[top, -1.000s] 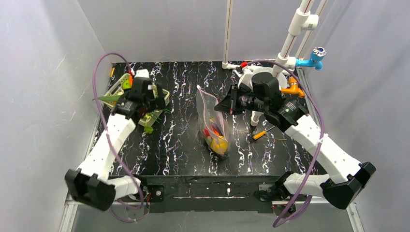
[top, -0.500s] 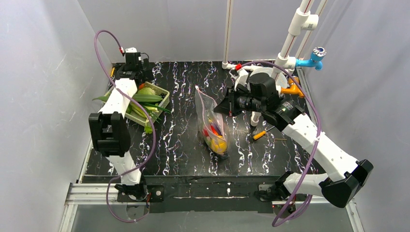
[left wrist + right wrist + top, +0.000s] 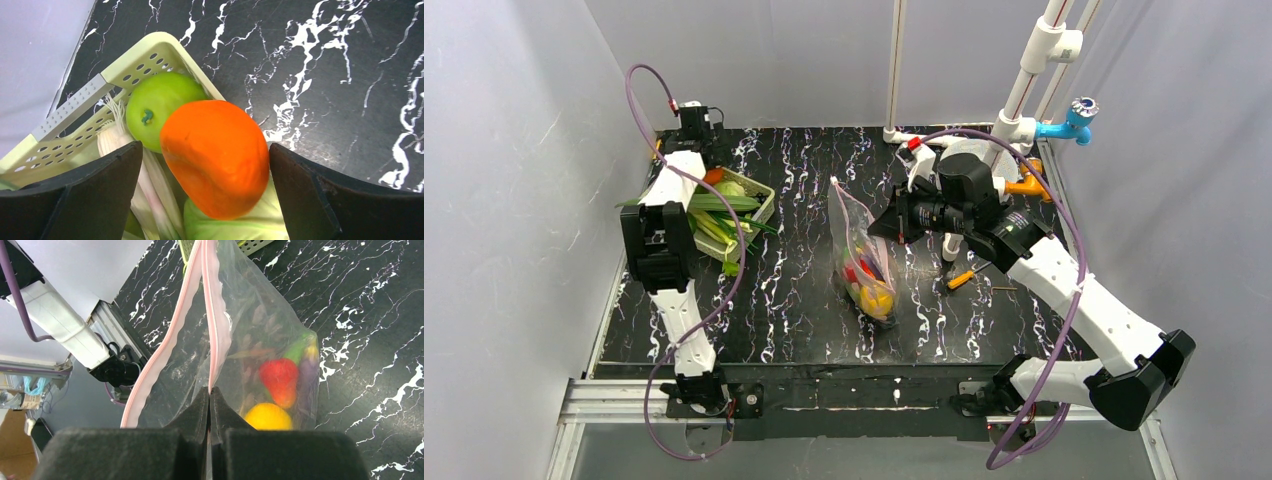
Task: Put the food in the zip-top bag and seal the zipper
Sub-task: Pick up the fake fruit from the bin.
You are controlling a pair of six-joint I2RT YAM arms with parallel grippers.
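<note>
**While one pincer holds the bag by its lip, the other gapes over the basket**

While the left arm reaches to the far left corner of the bench (image 3: pixel 794 290), the clear bag (image 3: pixel 864 250) stands upright near the middle, held at its top by the right pincer (image 3: pixel 210 399). Those jaws are pressed together on one side of the pink zipper (image 3: pixel 212 320). The zipper's other side curves away from it, so the mouth is open. Low in the bag lie a red piece (image 3: pixel 277 377) and a yellow piece (image 3: pixel 267 416). Beside them are something green and something purple, both blurred by the plastic.

The left pincer (image 3: pixel 205 150) points down into the pale green basket (image 3: pixel 145 55), its jaws wide apart and holding nothing. An orange piece (image 3: pixel 215 155) sits between the two fingers, resting on a pale green leafy vegetable. It seems clear of both fingers, though the wrist view is too close to be sure. Just beside it is a round green fruit (image 3: pixel 155 102), with white stalks (image 3: pixel 117 145) alongside. A screwdriver (image 3: pixel 961 278) with an orange handle lies on the bench to the right of the bag.
</note>
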